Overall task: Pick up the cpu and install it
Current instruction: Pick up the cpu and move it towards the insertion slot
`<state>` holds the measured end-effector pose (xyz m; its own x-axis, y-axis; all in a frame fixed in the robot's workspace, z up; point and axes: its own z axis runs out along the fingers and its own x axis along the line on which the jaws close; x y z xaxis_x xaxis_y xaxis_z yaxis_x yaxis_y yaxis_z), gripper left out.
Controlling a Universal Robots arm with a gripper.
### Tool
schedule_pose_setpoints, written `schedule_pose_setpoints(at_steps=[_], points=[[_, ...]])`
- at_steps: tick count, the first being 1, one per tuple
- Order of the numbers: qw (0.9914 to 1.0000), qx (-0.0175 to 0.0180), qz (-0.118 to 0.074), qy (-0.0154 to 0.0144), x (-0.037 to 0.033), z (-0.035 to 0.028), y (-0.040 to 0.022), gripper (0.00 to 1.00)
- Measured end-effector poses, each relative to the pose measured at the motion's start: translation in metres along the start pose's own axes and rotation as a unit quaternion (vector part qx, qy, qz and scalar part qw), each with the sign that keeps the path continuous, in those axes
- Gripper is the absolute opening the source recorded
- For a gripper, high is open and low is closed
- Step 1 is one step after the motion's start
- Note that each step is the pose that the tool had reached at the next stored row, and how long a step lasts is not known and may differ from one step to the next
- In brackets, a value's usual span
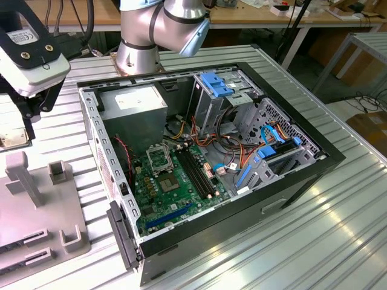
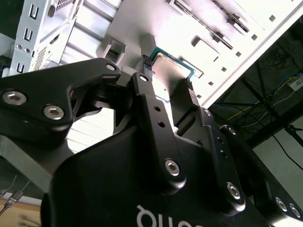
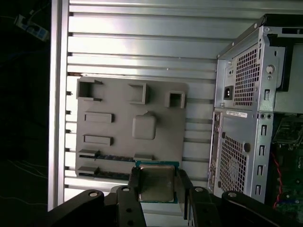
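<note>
The cpu (image 3: 156, 182), a small square chip with a silver-grey top and green rim, sits clamped between my gripper's (image 3: 159, 185) two black fingers (image 3: 134, 187). The second wrist view shows the same grip, with the cpu (image 2: 173, 66) held by its opposite edges in the gripper (image 2: 166, 74). In the exterior view my gripper (image 1: 23, 115) hangs at the far left, above the grey fixture plate (image 1: 36, 205) and well away from the open computer case. Inside the case, the silver socket frame (image 1: 158, 159) lies on the green motherboard (image 1: 181, 190).
The grey fixture plate (image 3: 128, 127) carries several raised holders and lies on a ribbed metal table (image 1: 302, 241). The computer case (image 3: 241, 123) stands beside it, with black memory slots (image 1: 196, 172), cables and blue drive brackets (image 1: 214, 83) inside. The arm's base (image 1: 139, 48) stands behind the case.
</note>
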<state>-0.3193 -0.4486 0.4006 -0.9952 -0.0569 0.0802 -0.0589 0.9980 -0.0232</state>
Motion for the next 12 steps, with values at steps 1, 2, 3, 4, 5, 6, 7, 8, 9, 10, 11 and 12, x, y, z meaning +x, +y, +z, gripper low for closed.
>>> schedule_pose_setpoints(at_steps=[1, 2, 3, 4, 5, 6, 7, 8, 9, 10, 11, 12], points=[[1.0, 0.0, 0.0, 0.0, -0.0006, 0.0, 0.0, 0.41], [1.0, 0.0, 0.0, 0.0, -0.0012, -0.0001, -0.0001, 0.41], [1.0, 0.0, 0.0, 0.0, -0.0019, -0.0002, -0.0001, 0.41], [1.0, 0.0, 0.0, 0.0, -0.0025, -0.0002, -0.0001, 0.41], [1.0, 0.0, 0.0, 0.0, -0.0032, -0.0003, -0.0002, 0.41], [1.0, 0.0, 0.0, 0.0, -0.004, -0.0003, -0.0002, 0.41], [1.0, 0.0, 0.0, 0.0, -0.0047, -0.0004, -0.0003, 0.41], [1.0, 0.0, 0.0, 0.0, -0.006, -0.0004, -0.0004, 0.41], [1.0, 0.0, 0.0, 0.0, -0.0068, -0.0005, -0.0004, 0.41], [1.0, 0.0, 0.0, 0.0, -0.0073, -0.0006, -0.0004, 0.41], [1.0, 0.0, 0.0, 0.0, -0.0082, -0.0006, -0.0005, 0.41], [1.0, 0.0, 0.0, 0.0, -0.0089, -0.0006, -0.0005, 0.41]])
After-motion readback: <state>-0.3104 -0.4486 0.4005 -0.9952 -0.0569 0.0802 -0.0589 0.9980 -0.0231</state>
